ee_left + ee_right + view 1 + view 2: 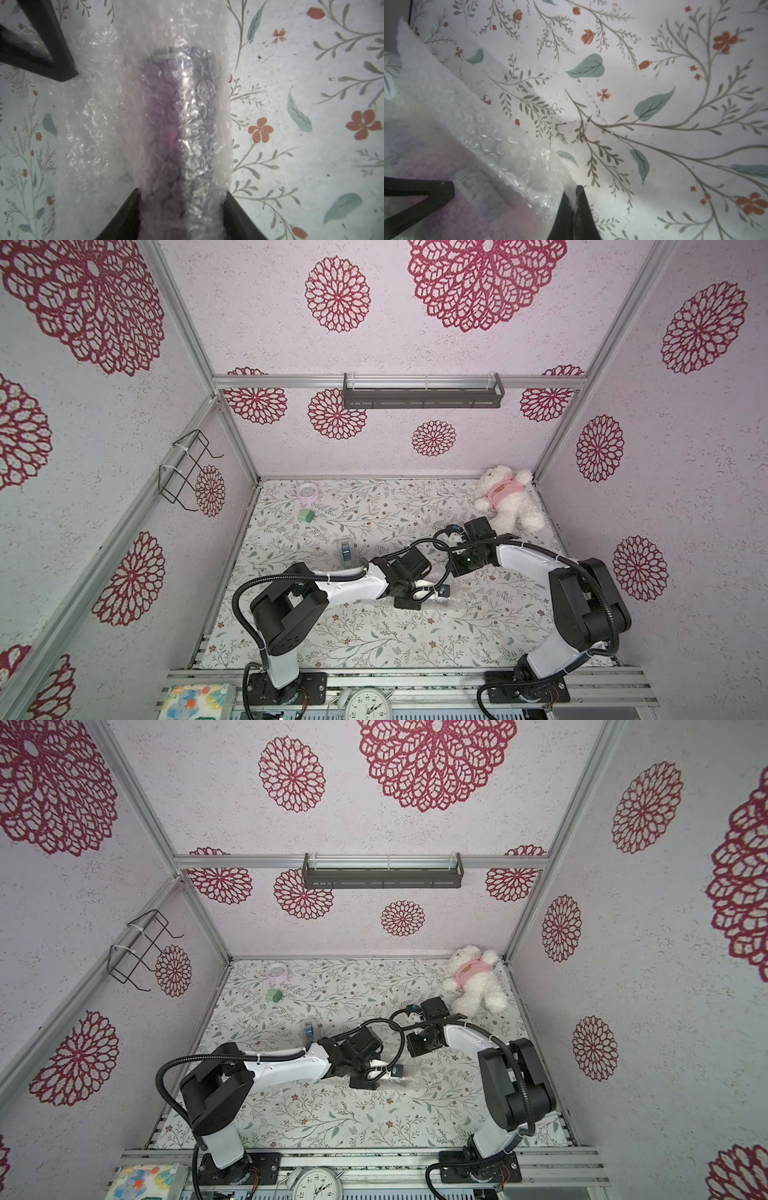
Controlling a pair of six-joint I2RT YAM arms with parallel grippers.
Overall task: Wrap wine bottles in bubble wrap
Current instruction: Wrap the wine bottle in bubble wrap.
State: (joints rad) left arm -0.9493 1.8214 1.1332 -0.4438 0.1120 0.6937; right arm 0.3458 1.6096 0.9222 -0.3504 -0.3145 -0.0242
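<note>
- Small glass bottle of purple liquid (172, 128): likely breakable; left claw (181, 192) grips its wrapped body.
- Clear bubbly plastic sheet (500, 145): floppy; right claw (573, 193) pinches its edge beside bottle.

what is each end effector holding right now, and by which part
Left end effector grips the wine bottle across its wrapped body; right end effector pinches the bubble wrap at its loose edge.

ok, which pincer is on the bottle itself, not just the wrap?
The left pincer: its jaws grip the clear glass bottle of purple liquid, rolled in clear bubbly plastic wrap. The right pincer pinches only that wrap's loose edge.
</note>
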